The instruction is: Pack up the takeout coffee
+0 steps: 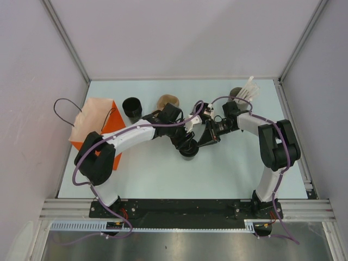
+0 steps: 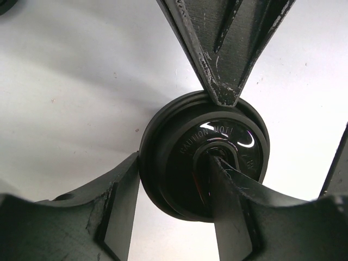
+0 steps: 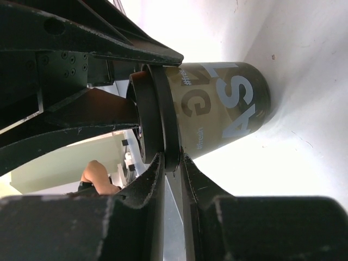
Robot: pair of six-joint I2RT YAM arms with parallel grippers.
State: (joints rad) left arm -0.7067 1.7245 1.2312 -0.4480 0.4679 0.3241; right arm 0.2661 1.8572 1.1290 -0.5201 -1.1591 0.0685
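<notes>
We see our left pincer [image 2: 173,163] part open over the takeout coffee [image 2: 179,130] at its 9 o'clock rim, and our right pincer [image 3: 173,162] clenched at 12.

Ref. item: takeout coffee [image 1: 188,148], black, lid on, standing approx. centre of the pale table [image 1: 163,179].

Items resting on table, positions rel. to ref.:
- Orange paper bag [image 1: 98,122]: far left, at table's left edge, well apart.
- 2nd black cup [image 1: 131,107]: behind-left, apart.
- Brown pulp carrier [image 1: 167,101]: behind, slightly left, near.
- Grey-brown cylinder [image 1: 237,93] w/ white sticks [image 1: 249,89]: behind-right, well apart, near back edge.
</notes>
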